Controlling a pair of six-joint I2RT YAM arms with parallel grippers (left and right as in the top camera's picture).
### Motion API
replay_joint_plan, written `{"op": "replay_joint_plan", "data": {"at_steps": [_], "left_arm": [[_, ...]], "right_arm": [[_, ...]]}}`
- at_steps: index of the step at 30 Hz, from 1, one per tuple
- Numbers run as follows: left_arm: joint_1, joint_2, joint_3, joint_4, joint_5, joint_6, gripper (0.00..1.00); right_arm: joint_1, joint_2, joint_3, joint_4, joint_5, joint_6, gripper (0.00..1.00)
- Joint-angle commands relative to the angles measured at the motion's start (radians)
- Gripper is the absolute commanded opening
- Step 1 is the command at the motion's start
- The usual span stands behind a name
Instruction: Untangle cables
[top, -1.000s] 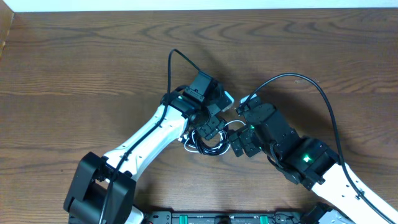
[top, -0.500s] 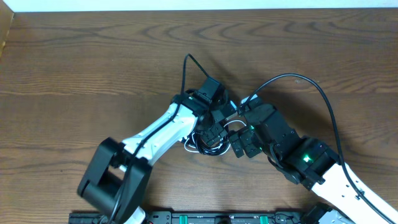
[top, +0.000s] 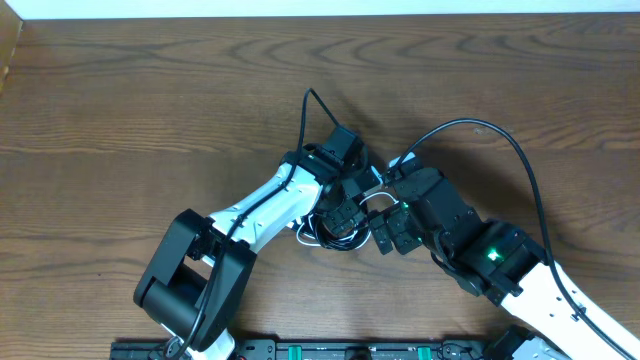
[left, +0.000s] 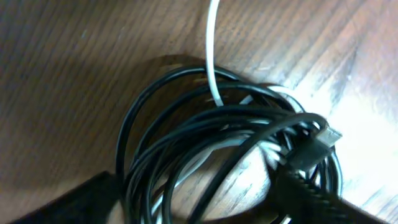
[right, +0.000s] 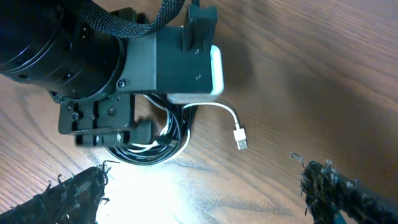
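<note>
Two cables sat tangled together mid-table (top: 150, 100), directly under the left gripper (top: 345, 210). Left wrist view: black cable (left: 249, 113) wound in several overlapping loops, white cable (left: 211, 50) threaded through the loops and running off the top edge; black plug (left: 320, 138) at the coil's right side. White plug (right: 241, 138) lay loose on the wood just beside the coil. Left gripper was mostly open. Right gripper (right: 205, 180) fingers spread wide, nothing held.
</note>
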Motion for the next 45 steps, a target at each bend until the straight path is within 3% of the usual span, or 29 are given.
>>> {"op": "replay_joint_plan", "data": {"at_steps": [1,9,14,18,21,31,39,45], "left_arm": [[0.0,0.008,-0.008,-0.001,-0.003,0.006,0.96],[0.0,0.008,-0.008,0.003,-0.187,0.111,0.97],[0.0,0.008,-0.008,0.004,-0.214,0.161,0.84],[0.0,0.008,-0.008,0.003,-0.214,0.163,0.66],[0.0,0.008,-0.008,0.003,-0.214,0.167,0.46],[0.0,0.008,-0.008,0.003,-0.214,0.166,0.09],[0.0,-0.018,-0.002,0.003,-0.223,0.166,0.07],[0.0,-0.168,0.024,0.004,-0.31,0.166,0.07]], "right_arm": [[0.006,-0.01,0.012,-0.001,0.018,0.011,0.99],[0.006,-0.01,0.012,-0.001,0.02,0.011,0.99],[0.006,-0.01,0.012,-0.001,0.02,0.011,0.99],[0.006,-0.01,0.012,0.0,0.02,0.011,0.99],[0.006,-0.01,0.012,0.003,0.02,0.011,0.99],[0.006,-0.002,0.012,0.003,0.02,0.011,0.99],[0.006,0.013,0.012,0.01,0.02,0.011,0.99],[0.006,0.013,0.012,0.026,0.02,0.011,0.99]]}}
